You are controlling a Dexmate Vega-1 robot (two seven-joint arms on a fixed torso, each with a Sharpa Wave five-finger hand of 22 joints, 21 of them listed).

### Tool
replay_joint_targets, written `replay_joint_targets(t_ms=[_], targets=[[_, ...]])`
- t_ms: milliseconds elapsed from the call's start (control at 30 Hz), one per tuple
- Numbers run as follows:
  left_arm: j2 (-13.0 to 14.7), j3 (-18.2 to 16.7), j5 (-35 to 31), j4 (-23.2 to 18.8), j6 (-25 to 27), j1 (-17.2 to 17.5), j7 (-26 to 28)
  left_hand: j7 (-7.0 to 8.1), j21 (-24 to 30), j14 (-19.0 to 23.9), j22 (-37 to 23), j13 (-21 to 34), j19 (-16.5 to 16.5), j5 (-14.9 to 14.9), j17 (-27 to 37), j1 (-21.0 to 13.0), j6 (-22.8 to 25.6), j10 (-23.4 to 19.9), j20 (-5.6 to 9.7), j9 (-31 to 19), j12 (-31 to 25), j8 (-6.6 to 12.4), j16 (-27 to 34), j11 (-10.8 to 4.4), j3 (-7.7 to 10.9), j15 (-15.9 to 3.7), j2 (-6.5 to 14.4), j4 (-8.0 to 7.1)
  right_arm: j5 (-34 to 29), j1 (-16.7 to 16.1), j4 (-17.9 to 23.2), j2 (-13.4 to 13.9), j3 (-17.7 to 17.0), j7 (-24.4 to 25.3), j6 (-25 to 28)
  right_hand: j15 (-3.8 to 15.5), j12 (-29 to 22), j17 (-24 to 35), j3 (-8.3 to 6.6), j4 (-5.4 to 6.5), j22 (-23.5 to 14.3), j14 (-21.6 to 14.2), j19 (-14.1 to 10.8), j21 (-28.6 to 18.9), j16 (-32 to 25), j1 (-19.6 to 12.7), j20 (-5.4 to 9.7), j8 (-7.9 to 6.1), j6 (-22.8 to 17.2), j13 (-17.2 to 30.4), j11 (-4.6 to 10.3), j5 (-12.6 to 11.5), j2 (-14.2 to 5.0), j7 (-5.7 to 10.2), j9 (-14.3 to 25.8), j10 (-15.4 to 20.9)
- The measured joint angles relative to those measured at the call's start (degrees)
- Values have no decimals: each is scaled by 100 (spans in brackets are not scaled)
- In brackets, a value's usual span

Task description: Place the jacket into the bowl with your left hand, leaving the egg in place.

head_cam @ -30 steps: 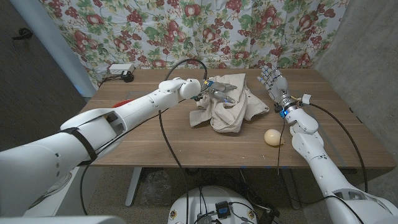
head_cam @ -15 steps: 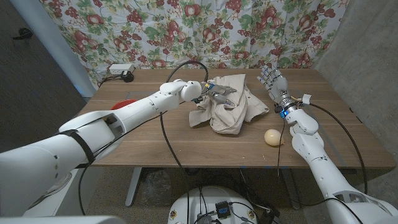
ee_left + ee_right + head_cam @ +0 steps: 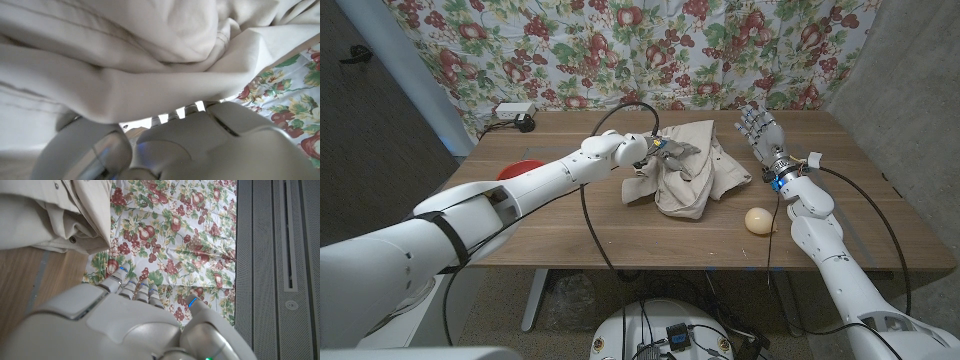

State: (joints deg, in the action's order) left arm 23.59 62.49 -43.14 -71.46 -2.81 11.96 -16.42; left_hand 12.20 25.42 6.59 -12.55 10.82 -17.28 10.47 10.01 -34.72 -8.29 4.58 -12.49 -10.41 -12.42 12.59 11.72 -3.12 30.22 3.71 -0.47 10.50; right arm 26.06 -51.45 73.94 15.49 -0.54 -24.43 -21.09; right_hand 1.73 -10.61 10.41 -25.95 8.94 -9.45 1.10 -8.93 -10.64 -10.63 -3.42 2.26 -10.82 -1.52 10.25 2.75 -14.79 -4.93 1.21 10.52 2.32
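Head view: left hand (image 3: pixel 672 153) open on the beige jacket (image 3: pixel 688 170) heaped mid-desk (image 3: pixel 570 225), egg (image 3: pixel 757 219) lying just beside the jacket, right hand (image 3: pixel 757 128) hovering near the jacket, fingers spread.

Wooden table (image 3: pixel 620 235) bears jacket (image 3: pixel 695 180), egg (image 3: pixel 756 219), red bowl (image 3: pixel 517 169).

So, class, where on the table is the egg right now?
In the head view, the egg sits right of centre, just beside the jacket.
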Motion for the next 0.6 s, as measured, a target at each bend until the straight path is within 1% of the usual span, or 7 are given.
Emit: replay_joint_targets(t_ms=[133,167,233,333,367,500,600], targets=[[18,25,-178,-94,99,56,163,-36,464,1069,-9,4,-791,-23,44,-1186,704,-598,24,1,-90,131,160,-5,43,-523,171,-15,1,-11,16,1,-5,1,0,0,0,0,0,0,0,0,0,0,0,0,0,0,0,0,0,0,0,0,0,0],[24,31,-231,-112,125,72,214,-57,596,1302,-92,5,-917,-32,64,-1411,878,-731,55,-1,-115,162,218,-19,21,-562,221,-2,1,-14,19,1,-7,2,1,0,0,0,0,0,0,0,0,0,0,0,0,0,0,0,0,0,0,0,0,0],[30,39,-320,-131,173,95,305,-142,869,1765,-224,4,-1179,-33,165,-1928,1284,-1079,225,-10,-188,236,402,-60,-33,-594,369,10,1,-17,24,1,-10,3,1,0,0,0,0,0,0,0,0,0,0,0,0,0,0,0,0,0,0,0,0,0],[41,47,-469,-151,239,157,508,-343,1422,2285,-509,4,-1401,-9,501,-2778,2126,-1719,516,-9,-318,373,809,-124,-191,-538,508,23,2,-19,28,2,-10,3,1,0,0,0,0,0,0,0,-6,0,0,0,-6,0,0,0,0,0,0,0,0,0],[44,47,-523,-152,263,186,623,-434,1649,2384,-618,8,-1418,19,691,-3111,2473,-1966,610,-8,-373,425,1009,-157,-262,-439,533,32,2,-19,28,2,-11,4,1,0,0,0,0,0,0,1,-21,0,0,0,-21,0,0,0,0,0,0,0,0,0],[45,45,-642,-145,309,249,970,-820,2600,2970,-962,67,-1362,80,1539,-4233,3873,-3084,967,-27,-674,642,1751,-226,-628,-304,583,3,-7,-19,29,3,-12,8,1,0,0,0,0,0,0,1,-21,0,0,0,-21,0,0,0,0,0,0,0,0,0],[39,14,-676,-107,331,317,1181,-832,3408,3182,-1219,171,-1203,80,2075,-4745,4590,-3965,1143,-27,-948,868,2230,-177,-1006,-173,587,-30,-14,-19,29,3,-13,12,1,0,0,0,0,0,0,1,-21,0,0,0,-21,0,0,0,0,0,0,0,0,0]])
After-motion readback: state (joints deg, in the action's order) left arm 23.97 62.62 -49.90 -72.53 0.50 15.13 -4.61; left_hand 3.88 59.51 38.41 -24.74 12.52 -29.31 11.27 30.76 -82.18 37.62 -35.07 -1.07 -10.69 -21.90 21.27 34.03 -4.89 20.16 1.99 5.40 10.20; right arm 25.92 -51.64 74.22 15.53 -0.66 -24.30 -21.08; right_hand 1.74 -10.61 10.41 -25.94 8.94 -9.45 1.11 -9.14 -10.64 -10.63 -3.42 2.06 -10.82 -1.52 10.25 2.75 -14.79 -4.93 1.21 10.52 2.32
